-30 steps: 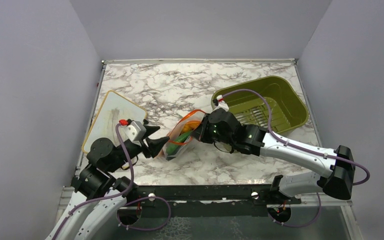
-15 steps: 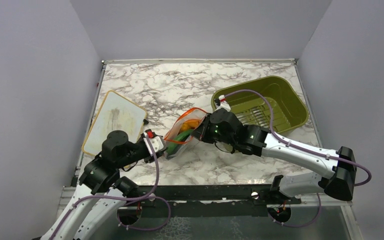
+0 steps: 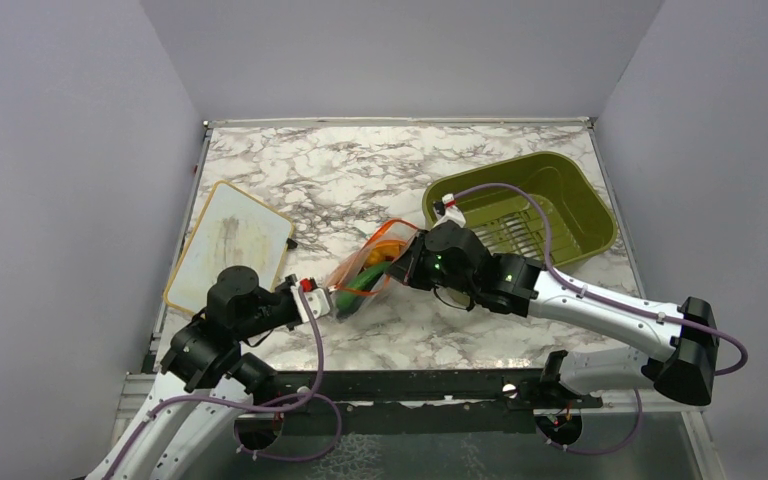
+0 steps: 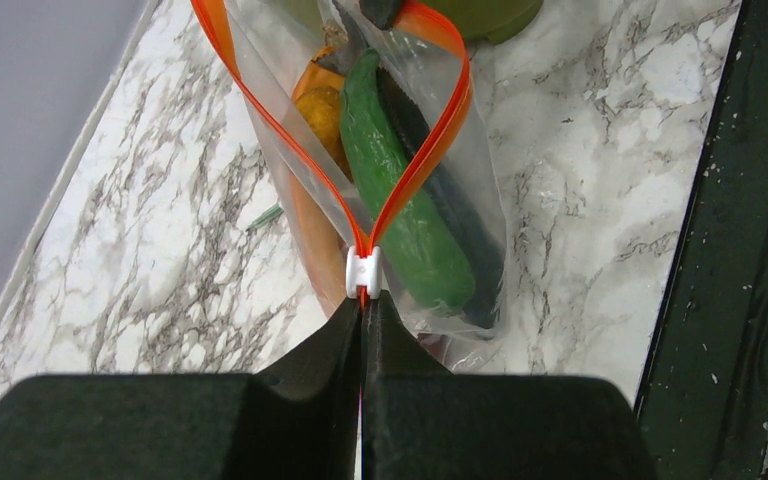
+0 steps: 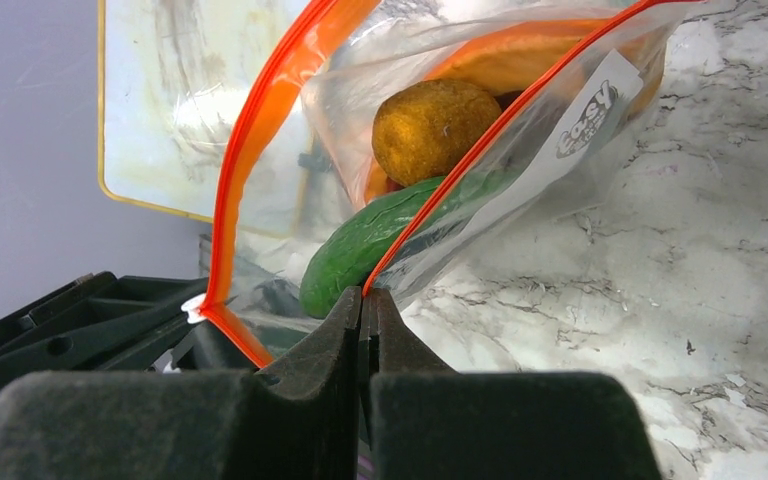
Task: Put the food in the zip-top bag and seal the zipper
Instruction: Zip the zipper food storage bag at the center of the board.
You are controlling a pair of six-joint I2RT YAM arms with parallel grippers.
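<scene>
The clear zip-top bag (image 3: 368, 262) lies mid-table between both arms, its mouth spread wide. Inside show a long green piece (image 4: 400, 190), a round orange piece (image 5: 435, 125) and an orange slice (image 4: 312, 225). The red-orange zipper (image 4: 430, 140) splits into two strips above a white slider (image 4: 363, 273). My left gripper (image 4: 365, 298) is shut on the strip's end, just below that slider. My right gripper (image 5: 365, 293) is shut on the zipper (image 5: 480, 140) at the mouth's other end. In the top view the left gripper (image 3: 326, 301) and right gripper (image 3: 401, 262) flank the bag.
An olive-green tub (image 3: 520, 205) stands at the back right, behind the right arm. A tan-rimmed white board (image 3: 228, 240) lies at the left, beside the left arm. The table's dark front edge (image 4: 740, 250) runs close to the bag.
The left gripper swung in to the bag's near end and closed on the zipper strip by the slider. The right arm kept its grip, and the bag shifted slightly.
</scene>
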